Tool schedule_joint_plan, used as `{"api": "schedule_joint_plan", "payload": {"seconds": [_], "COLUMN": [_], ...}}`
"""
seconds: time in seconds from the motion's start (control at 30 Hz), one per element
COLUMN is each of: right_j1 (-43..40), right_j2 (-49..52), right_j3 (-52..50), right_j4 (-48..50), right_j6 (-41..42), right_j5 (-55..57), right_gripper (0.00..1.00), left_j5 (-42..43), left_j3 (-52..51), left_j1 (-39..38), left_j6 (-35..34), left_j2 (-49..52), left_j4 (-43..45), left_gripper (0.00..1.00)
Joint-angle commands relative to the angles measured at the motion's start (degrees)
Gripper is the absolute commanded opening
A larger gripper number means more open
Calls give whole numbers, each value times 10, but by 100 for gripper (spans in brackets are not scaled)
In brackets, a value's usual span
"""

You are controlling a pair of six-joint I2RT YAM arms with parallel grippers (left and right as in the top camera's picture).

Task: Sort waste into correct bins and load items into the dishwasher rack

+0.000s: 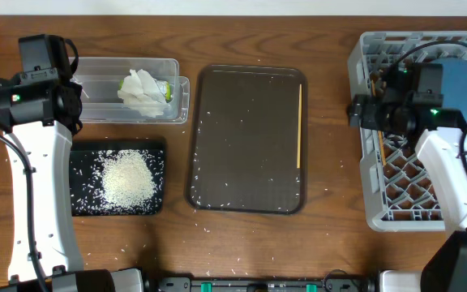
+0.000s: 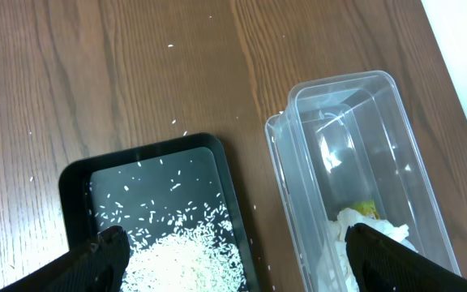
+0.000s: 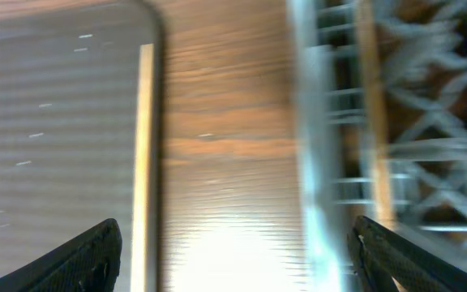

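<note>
A clear tub (image 1: pixel 96 81) holds the crumpled tissue (image 1: pixel 143 88) and the yellow-green wrapper (image 1: pixel 166 89). Rice (image 1: pixel 128 178) is heaped in the black tray (image 1: pixel 78 174). My left gripper (image 2: pixel 235 243) hangs open above the gap between the black tray (image 2: pixel 71 186) and the tub (image 2: pixel 347 122). One chopstick (image 1: pixel 300 126) lies along the brown tray's right side. The grey rack (image 1: pixel 428 203) holds the dark-blue dish (image 1: pixel 464 81) and a thin wooden stick (image 1: pixel 378 138). My right gripper (image 1: pixel 355 112) is open and empty between that chopstick (image 3: pixel 144 162) and the rack (image 3: pixel 428 122).
The brown serving tray (image 1: pixel 247 139) sits mid-table with scattered rice grains on it. Loose grains also dot the wood around the black tray and near the front edge. The right wrist view is motion-blurred.
</note>
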Motion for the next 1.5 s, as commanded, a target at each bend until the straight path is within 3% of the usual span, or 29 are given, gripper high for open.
{"api": "schedule_joint_plan", "payload": {"seconds": [0.0,0.23,0.33,0.73,1.1,1.47], "right_j1": [40,135,171,236,306,359], "right_j2": [0,1,1,6,87,178], "right_j3": [0,0,0,0,0,0], "right_j4": [5,27,35,73,122,146], "right_j6": [61,137,175,207,285,285], "right_j5": [-49,-16,13,21,66,196], "right_gripper": [88,91,99,99,99,99], "left_j5": [-14,-14,-14,-14,-14,-14], "left_j3": [0,0,0,0,0,0], "left_j1": [2,2,2,2,2,2], "left_j6": [5,5,5,5,5,5], "left_j2": [3,3,3,3,3,3], "left_j4": [-2,-1,-2,-2,-2,-2], "left_gripper": [88,88,88,88,88,88]}}
